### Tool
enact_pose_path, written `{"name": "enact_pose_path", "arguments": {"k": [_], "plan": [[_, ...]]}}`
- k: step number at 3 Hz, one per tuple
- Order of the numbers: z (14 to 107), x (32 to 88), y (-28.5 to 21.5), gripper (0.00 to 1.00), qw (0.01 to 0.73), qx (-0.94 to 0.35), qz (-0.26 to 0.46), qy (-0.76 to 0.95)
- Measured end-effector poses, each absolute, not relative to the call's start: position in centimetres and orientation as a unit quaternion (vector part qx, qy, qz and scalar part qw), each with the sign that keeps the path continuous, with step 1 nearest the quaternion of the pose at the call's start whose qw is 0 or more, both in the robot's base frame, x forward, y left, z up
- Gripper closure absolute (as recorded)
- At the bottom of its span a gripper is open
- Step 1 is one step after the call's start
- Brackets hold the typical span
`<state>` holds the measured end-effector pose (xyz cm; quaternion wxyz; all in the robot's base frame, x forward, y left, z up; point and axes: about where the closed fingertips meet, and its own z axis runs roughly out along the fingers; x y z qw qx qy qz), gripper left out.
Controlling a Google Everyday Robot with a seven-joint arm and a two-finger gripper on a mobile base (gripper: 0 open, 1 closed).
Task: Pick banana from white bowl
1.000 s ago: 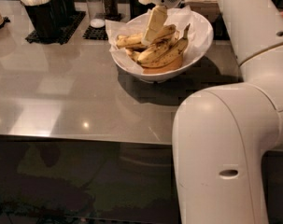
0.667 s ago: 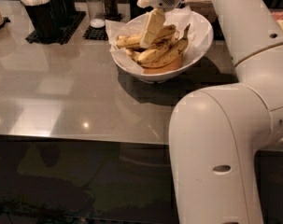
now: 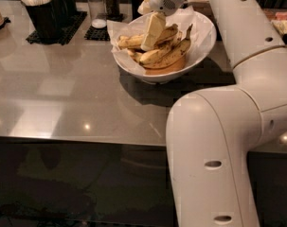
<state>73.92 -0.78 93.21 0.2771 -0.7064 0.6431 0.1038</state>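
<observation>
Since the gripper (image 3: 151,32) sits low over the white bowl (image 3: 158,75), with its tip down among the fruit left of centre, you're at the grasp stage by my read. Approach looks done; the grasp is not made yet. The gripper is wide open and doesn't have hold of anything. Its pale tip overlaps the banana (image 3: 131,42) lying across the top of the pile, and I can't say whether it's touching or just above. That banana is inside the bowl, resting on the others over the paper lining (image 3: 200,25). Nothing is lifted clear. Left to do: secure one banana and raise it out past the rim. The bowl stands on the grey table (image 3: 62,93).
</observation>
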Motion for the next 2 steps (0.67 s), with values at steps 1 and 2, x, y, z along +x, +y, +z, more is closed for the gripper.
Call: {"name": "enact_pose_path", "arguments": {"k": [1,2], "plan": [[93.12,74.06,-0.90,0.21,0.275,-0.704,0.106,0.646],[93.45,73.85,-0.89,0.36,0.275,-0.704,0.106,0.646]]}}
